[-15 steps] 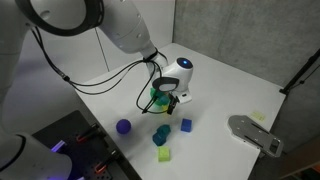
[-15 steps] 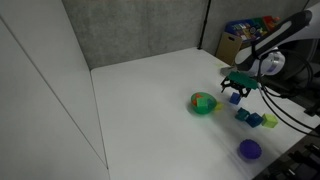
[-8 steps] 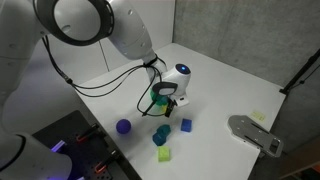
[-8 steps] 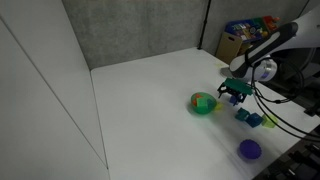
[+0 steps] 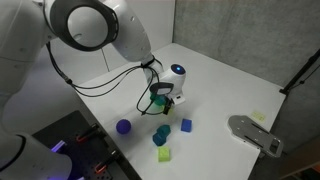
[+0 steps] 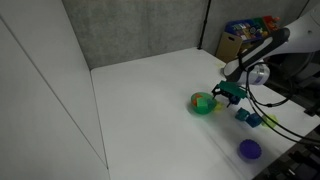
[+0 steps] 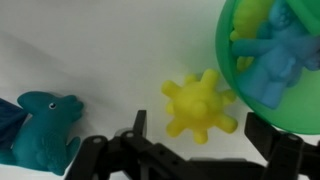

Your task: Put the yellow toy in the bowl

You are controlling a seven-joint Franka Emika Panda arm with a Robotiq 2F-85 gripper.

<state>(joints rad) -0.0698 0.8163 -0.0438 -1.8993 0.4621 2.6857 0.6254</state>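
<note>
In the wrist view the yellow toy (image 7: pixel 200 105), a small spiky star shape, lies on the white table right next to the rim of the green bowl (image 7: pixel 224 45). The bowl holds a blue figure and a yellow piece. My gripper (image 7: pixel 200 135) is open, low over the table, with one finger on each side of the yellow toy and not touching it. In both exterior views the gripper (image 5: pixel 164 97) (image 6: pixel 226 93) sits beside the bowl (image 5: pixel 157 101) (image 6: pixel 202 103) and in one of them the toy can be seen.
A dark teal toy (image 7: pixel 45 125) lies close to the gripper, also in an exterior view (image 5: pixel 161 133). A blue cube (image 5: pixel 186 125), a yellow-green cube (image 5: pixel 164 155) and a purple ball (image 5: pixel 123 126) lie near. A grey device (image 5: pixel 255 135) sits at the table edge.
The gripper has moved down and closer to the bowl. It stays open. The bowl and the loose toys have not moved.
</note>
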